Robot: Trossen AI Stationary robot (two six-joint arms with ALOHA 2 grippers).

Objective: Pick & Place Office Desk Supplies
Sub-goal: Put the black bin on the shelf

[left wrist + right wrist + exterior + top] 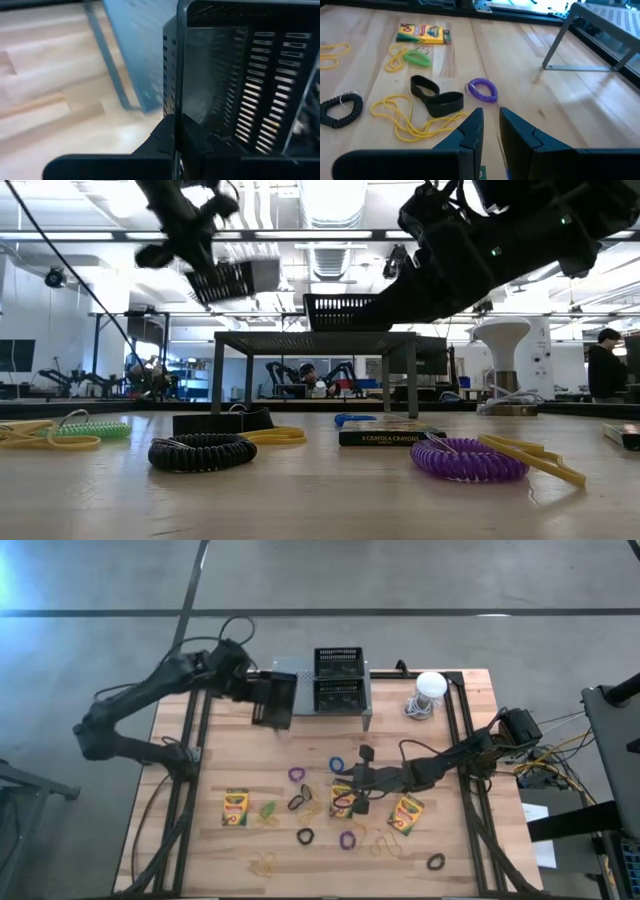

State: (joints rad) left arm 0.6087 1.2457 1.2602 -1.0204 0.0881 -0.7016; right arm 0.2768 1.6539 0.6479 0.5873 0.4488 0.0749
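Black coiled loop band (202, 451) lies nearest, supplies scattered mid-table. Left gripper (177, 131) is clenched on black slotted plastic basket (274, 700), held aloft beside grey mesh rack (338, 690). Right gripper (490, 131), jaws narrowly parted and empty, hovers over yellow-and-green crayon box (343, 795). Advice: descend square, grip box edges.

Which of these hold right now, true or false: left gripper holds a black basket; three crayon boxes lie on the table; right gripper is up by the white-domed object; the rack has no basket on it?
1. The left gripper holds a black basket. True: it is shut on the basket's wall.
2. Three crayon boxes lie on the table. True.
3. The right gripper is by the white-domed object. False: it is low over the middle crayon box.
4. The rack has no basket. False: another basket sits there.
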